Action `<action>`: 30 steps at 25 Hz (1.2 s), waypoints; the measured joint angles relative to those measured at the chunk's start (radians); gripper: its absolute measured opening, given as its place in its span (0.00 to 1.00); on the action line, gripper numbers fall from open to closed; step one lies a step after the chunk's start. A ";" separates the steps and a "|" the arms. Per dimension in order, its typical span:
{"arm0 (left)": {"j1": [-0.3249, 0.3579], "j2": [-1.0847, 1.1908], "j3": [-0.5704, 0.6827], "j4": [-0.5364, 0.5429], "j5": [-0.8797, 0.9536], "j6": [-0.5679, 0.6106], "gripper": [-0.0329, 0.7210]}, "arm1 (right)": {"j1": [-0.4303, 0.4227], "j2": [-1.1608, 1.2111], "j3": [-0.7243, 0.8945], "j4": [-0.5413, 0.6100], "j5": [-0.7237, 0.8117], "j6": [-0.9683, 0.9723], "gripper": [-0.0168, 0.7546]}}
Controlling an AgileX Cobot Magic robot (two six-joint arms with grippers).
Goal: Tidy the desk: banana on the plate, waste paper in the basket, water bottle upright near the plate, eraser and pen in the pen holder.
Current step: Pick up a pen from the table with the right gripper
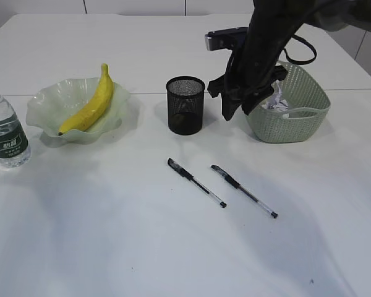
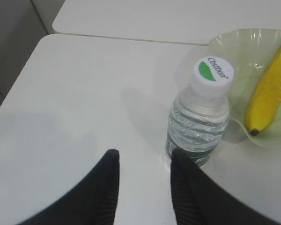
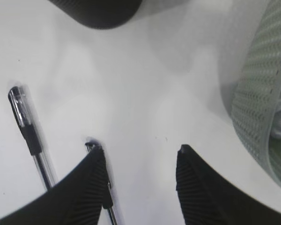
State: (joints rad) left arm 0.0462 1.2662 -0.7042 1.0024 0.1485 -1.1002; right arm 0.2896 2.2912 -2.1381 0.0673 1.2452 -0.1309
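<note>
The banana (image 1: pixel 89 105) lies on the pale green plate (image 1: pixel 43 120). Left of the plate, the water bottle (image 1: pixel 6 133) stands upright. Two pens (image 1: pixel 196 182) (image 1: pixel 243 190) lie on the table in front of the black mesh pen holder (image 1: pixel 185 105). Crumpled waste paper (image 1: pixel 277 102) sits in the green basket (image 1: pixel 297 117). My right gripper (image 1: pixel 238 108) hangs open and empty between holder and basket. In the right wrist view, that gripper (image 3: pixel 139 149) is above bare table, and its left finger covers one pen (image 3: pixel 91 144). My left gripper (image 2: pixel 143 157) is open and empty, with the bottle (image 2: pixel 199 117) just beyond its right finger. I cannot make out the eraser.
A second table stands behind, across a seam. The table's left edge runs well left of the bottle in the left wrist view. The right arm's dark body hides part of the basket's near-left rim in the exterior view.
</note>
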 joint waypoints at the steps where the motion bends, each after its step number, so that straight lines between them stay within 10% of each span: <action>1: 0.000 0.000 0.000 0.000 0.002 0.000 0.38 | 0.000 -0.009 0.026 0.000 0.000 0.000 0.50; 30: 0.000 0.000 0.000 0.000 0.004 0.000 0.38 | 0.000 -0.020 0.237 0.167 -0.017 -0.129 0.50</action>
State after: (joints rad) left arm 0.0462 1.2662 -0.7042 1.0024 0.1521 -1.1002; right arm 0.2896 2.2711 -1.9014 0.2344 1.2280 -0.2595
